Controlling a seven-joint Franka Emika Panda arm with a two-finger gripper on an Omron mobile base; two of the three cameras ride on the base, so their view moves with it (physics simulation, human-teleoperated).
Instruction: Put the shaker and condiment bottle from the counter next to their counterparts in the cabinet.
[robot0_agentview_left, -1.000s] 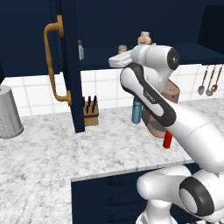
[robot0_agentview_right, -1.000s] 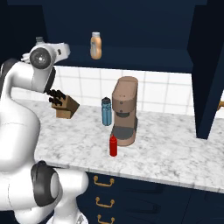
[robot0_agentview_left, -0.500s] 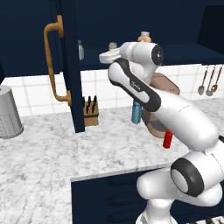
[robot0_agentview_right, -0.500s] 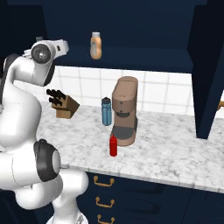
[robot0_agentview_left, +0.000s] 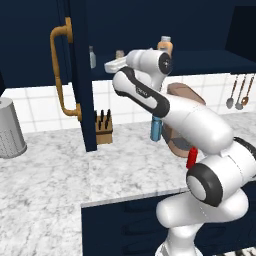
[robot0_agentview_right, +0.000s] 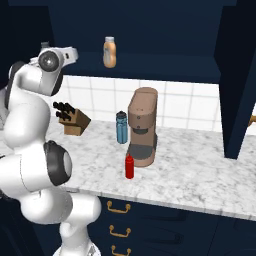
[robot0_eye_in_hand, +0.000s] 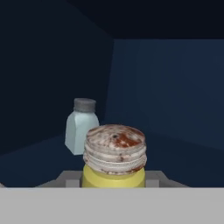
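Gripper (robot0_eye_in_hand: 114, 183) pinches the yellow shaker (robot0_eye_in_hand: 114, 156), carrying it toward the grey shaker (robot0_eye_in_hand: 82, 126) for placement; red condiment bottle (robot0_agentview_right: 129, 166) on surface (robot0_agentview_right: 195, 175).

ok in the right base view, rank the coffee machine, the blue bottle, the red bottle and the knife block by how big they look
1. coffee machine, clearly the largest.
2. knife block, about as tall as the blue bottle but much wider.
3. blue bottle.
4. red bottle, the smallest, although it stands nearest the camera.

Glossy white arm (robot0_agentview_left: 195, 117), dark joints
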